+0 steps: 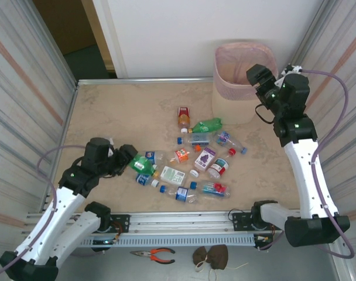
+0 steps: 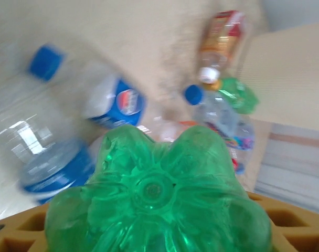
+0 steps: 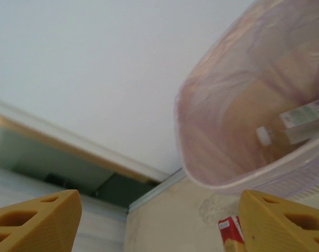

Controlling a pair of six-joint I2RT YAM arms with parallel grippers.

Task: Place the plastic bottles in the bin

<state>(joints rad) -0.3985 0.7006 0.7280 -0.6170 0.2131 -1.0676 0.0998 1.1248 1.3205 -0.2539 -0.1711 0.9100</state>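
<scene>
Left gripper [image 1: 129, 157] is clamped on a green bottle [image 2: 159, 205], held above the other bottles [image 1: 205, 158] strewn on the table [image 1: 119, 111]. Right gripper [image 1: 260, 76] hangs over the bin [image 1: 236, 108], fingers apart and empty; one bottle [image 3: 301, 118], seemingly clear, lies inside

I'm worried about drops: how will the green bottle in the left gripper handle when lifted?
The green bottle looks empty, so likely light. Its smooth rounded plastic could slip in the left gripper. Thin walls may dent under squeeze.

The left claw [image 2: 157, 233] grips a green bottle [image 2: 159, 194]; blurred blue-capped bottles [image 2: 96, 89] lie beyond.
</scene>
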